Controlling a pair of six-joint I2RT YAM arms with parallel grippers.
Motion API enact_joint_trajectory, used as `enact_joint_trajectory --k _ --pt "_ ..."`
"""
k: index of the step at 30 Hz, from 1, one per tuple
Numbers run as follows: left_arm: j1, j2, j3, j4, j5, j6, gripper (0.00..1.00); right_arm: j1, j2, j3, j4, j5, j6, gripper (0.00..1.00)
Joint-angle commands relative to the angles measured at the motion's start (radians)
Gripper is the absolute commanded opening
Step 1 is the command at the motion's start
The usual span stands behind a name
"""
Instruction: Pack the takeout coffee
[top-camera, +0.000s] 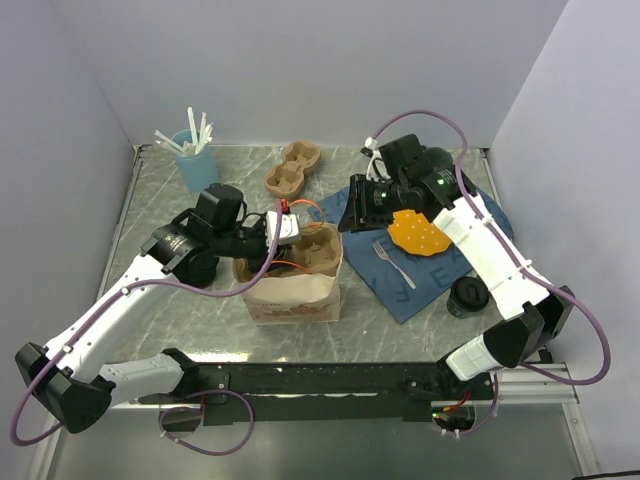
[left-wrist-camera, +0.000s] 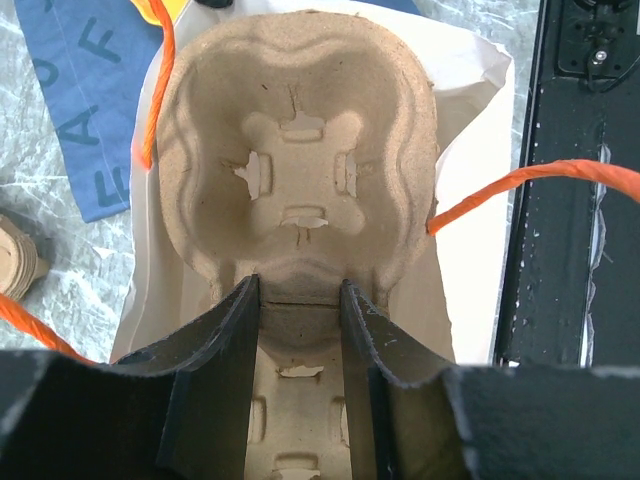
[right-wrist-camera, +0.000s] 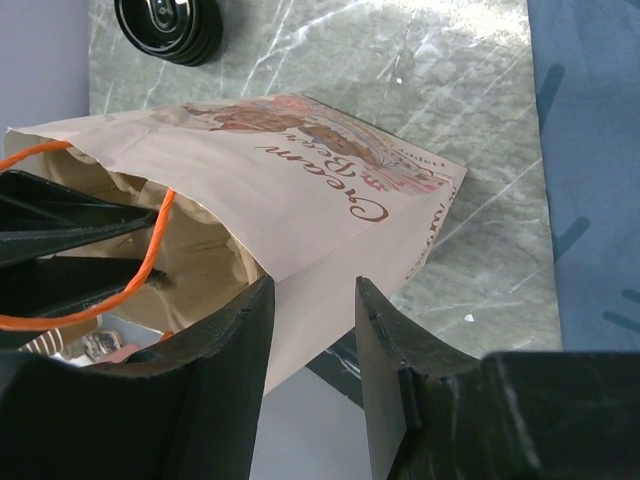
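The takeout coffee (top-camera: 467, 296), a small black ribbed cup, stands on the table at the right, beside the blue cloth; it also shows at the top left of the right wrist view (right-wrist-camera: 168, 28). A paper bag (top-camera: 295, 295) with orange handles stands at the centre. A brown pulp cup carrier (left-wrist-camera: 300, 150) sits in the bag's mouth. My left gripper (left-wrist-camera: 298, 285) is shut on the carrier's middle ridge (top-camera: 285, 228). My right gripper (right-wrist-camera: 312, 285) is open at the bag's right rim (top-camera: 350, 212), with the bag's side wall (right-wrist-camera: 330, 200) showing between its fingers.
A second pulp carrier (top-camera: 293, 168) lies at the back. A light-blue cup of white sticks (top-camera: 195, 160) stands at the back left. A blue cloth (top-camera: 440, 265) holds an orange plate (top-camera: 418, 232) and a silver fork (top-camera: 392, 262). A black rail (top-camera: 330, 380) runs along the near edge.
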Motion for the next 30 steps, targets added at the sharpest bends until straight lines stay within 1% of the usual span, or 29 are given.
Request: enact_joint_trajectory --k 1,4,7,10,14,16,17,18,21,26,29,30 --pt "-0.002 -0.014 0.003 -0.06 -0.009 0.03 0.27 -0.001 -0.006 0.071 -0.023 0.021 0.024 0.46" --pt "-0.002 -0.022 0.013 -0.06 -0.014 0.034 0.28 0.007 -0.032 0.061 -0.029 0.009 0.058 0.46" --pt "-0.002 -0.019 0.013 -0.069 -0.02 0.047 0.27 0.032 -0.075 0.016 -0.005 -0.022 0.101 0.46" --pt "-0.002 -0.007 0.017 -0.078 -0.014 0.052 0.27 0.064 -0.133 -0.045 0.035 -0.025 0.139 0.47" --pt "-0.002 -0.014 0.016 -0.069 -0.015 0.049 0.27 0.142 -0.235 -0.183 0.141 -0.028 0.105 0.49" --pt "-0.002 -0.014 0.019 -0.069 -0.025 0.052 0.27 0.145 -0.27 -0.217 0.147 -0.007 0.131 0.49" --pt "-0.002 -0.014 0.02 -0.071 -0.028 0.052 0.27 0.147 -0.273 -0.229 0.12 0.008 0.177 0.49" --pt "-0.002 -0.016 0.022 -0.075 -0.031 0.053 0.26 0.153 -0.275 -0.229 0.101 0.05 0.197 0.49" --pt "-0.002 -0.02 0.019 -0.072 -0.034 0.057 0.27 0.183 -0.273 -0.234 0.066 0.11 0.243 0.49" --pt "-0.002 -0.031 0.01 -0.069 -0.035 0.047 0.27 0.216 -0.259 -0.248 0.096 0.099 0.302 0.49" --pt "-0.002 -0.031 0.017 -0.072 -0.038 0.047 0.27 0.245 -0.224 -0.214 0.054 0.131 0.32 0.48" --pt "-0.002 -0.031 0.022 -0.075 -0.042 0.043 0.27 0.251 -0.215 -0.205 0.032 0.143 0.323 0.45"
